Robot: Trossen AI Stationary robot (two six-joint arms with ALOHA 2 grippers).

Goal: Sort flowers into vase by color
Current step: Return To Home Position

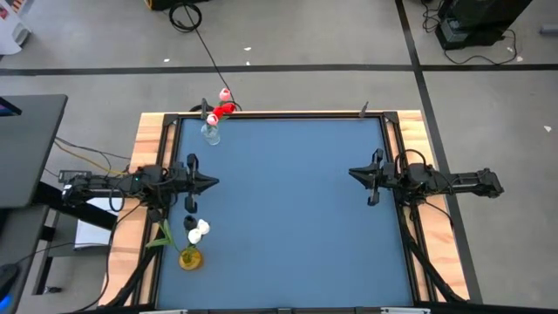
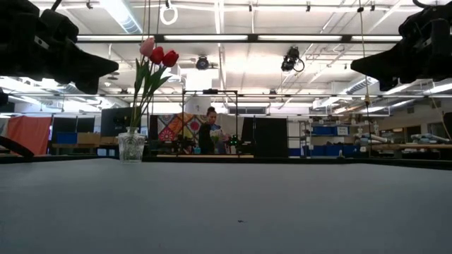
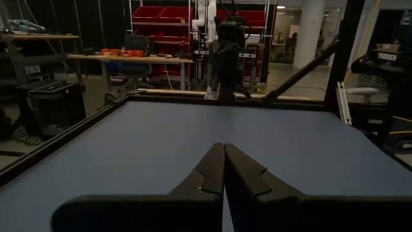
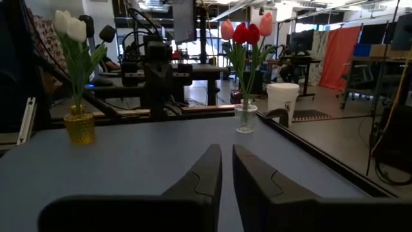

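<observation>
- The left gripper point(image 1: 213, 182) is held above the left side of the blue table point(image 1: 288, 218), pointing towards the middle. Its fingers are pressed together and nothing is held between them.
- The right gripper point(image 1: 352, 173) is held above the right side of the table, facing the left one, well apart from it. Its fingers are drawn almost together, with only a thin slit between them, and nothing is gripped.
- A clear glass vase point(image 1: 210, 133) is seen standing upright near the far left corner of the table. The red and pink flowers point(image 1: 225, 107) are set in it, their heads leaning out towards the table's far edge.
- A yellow vase point(image 1: 190, 259) is seen near the front left corner, close to the left arm. The white flowers point(image 1: 201, 230) and a black flower point(image 1: 190, 223) are set in it, with green leaves point(image 1: 162, 235) spread to its left.
- No flower is seen lying on the table surface.
- In the low view a person point(image 2: 210, 131) can be made out in the room well behind the table.
</observation>
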